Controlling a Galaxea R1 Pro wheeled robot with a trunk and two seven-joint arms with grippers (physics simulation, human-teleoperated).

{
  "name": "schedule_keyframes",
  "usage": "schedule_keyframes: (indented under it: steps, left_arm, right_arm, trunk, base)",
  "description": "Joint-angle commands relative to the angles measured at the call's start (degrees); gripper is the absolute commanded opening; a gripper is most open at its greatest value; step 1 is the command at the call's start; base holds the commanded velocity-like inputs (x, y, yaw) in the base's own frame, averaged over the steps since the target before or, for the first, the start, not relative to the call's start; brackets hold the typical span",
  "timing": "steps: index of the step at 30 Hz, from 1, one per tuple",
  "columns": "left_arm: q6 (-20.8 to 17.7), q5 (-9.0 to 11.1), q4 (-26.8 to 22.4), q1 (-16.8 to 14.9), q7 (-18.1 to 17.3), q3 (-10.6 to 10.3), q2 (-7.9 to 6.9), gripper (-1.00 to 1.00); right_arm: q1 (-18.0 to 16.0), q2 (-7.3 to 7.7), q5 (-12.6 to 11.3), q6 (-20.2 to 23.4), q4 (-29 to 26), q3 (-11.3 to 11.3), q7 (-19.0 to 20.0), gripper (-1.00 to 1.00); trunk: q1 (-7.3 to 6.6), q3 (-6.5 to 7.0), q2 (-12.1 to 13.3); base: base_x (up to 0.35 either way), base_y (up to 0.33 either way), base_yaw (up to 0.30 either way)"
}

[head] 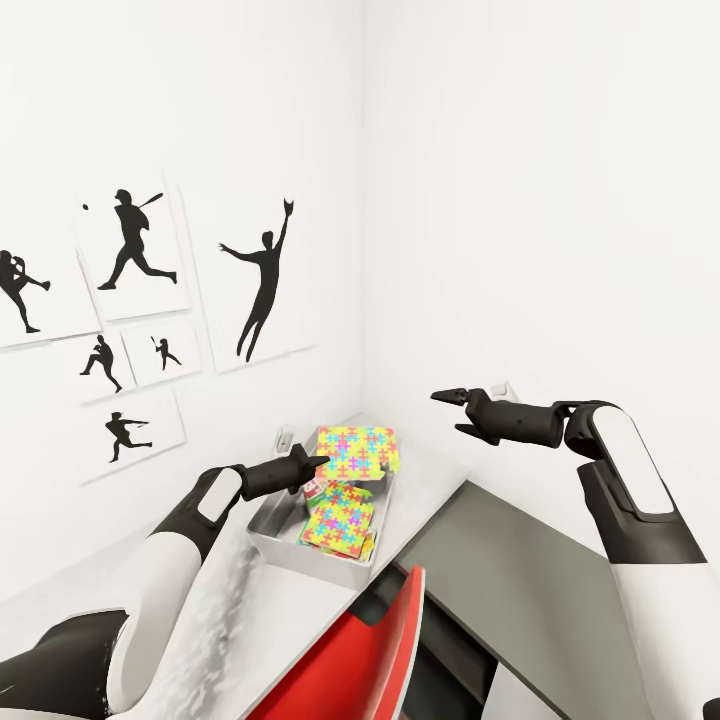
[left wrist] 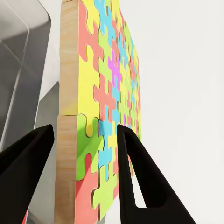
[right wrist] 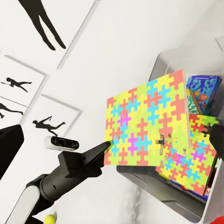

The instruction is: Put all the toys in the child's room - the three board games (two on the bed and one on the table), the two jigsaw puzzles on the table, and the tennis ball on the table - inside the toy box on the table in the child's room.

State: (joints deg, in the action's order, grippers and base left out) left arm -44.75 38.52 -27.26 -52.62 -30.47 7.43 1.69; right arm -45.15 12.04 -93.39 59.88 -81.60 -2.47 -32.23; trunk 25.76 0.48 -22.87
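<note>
The left gripper [head: 322, 462] is clamped on the edge of a jigsaw puzzle [head: 357, 450], holding it up over the toy box [head: 290, 545], which sits in the table's [head: 250, 620] far corner by the wall. A second puzzle [head: 340, 515] leans inside the box with a board game [right wrist: 201, 93] behind it, lettering too blurry to read. The right gripper [head: 452, 410] hangs spread apart above the table, gripping nothing.
</note>
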Motion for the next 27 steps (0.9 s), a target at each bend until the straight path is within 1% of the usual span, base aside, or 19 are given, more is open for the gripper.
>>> schedule_keyframes:
  steps: [1,12,20,27]
  left_arm:
    - [-0.34,-0.17,0.02,-0.02,-0.11,0.4,0.06,-1.0]
    - [-0.56,-0.29,0.1,-0.02,0.12,0.39,0.06,-1.0]
    - [-0.6,-0.09,0.1,-0.02,2.7,0.39,0.06,-1.0]
    - [-0.61,-0.1,0.11,-0.02,3.11,0.39,0.06,-1.0]
  right_arm:
    - [-0.03,0.06,-0.57,-0.05,-0.07,-0.07,-0.61,1.0]
    - [-0.03,-0.08,-0.57,-0.42,-2.14,0.26,-1.32,1.0]
    - [-0.03,-0.01,-0.62,-0.38,-2.19,0.34,-1.35,1.0]
    - [-0.03,-0.02,-0.65,-0.38,-2.3,0.36,-1.35,1.0]
  trunk:
    - [0.02,-0.03,-0.05]
    - [0.02,-0.03,-0.05]
    - [0.02,-0.06,-0.05]
    - [0.02,-0.49,-0.05]
  base:
    - [0.0,0.0,0.0]
    - [0.0,0.0,0.0]
    - [0.0,0.0,0.0]
    - [0.0,0.0,0.0]
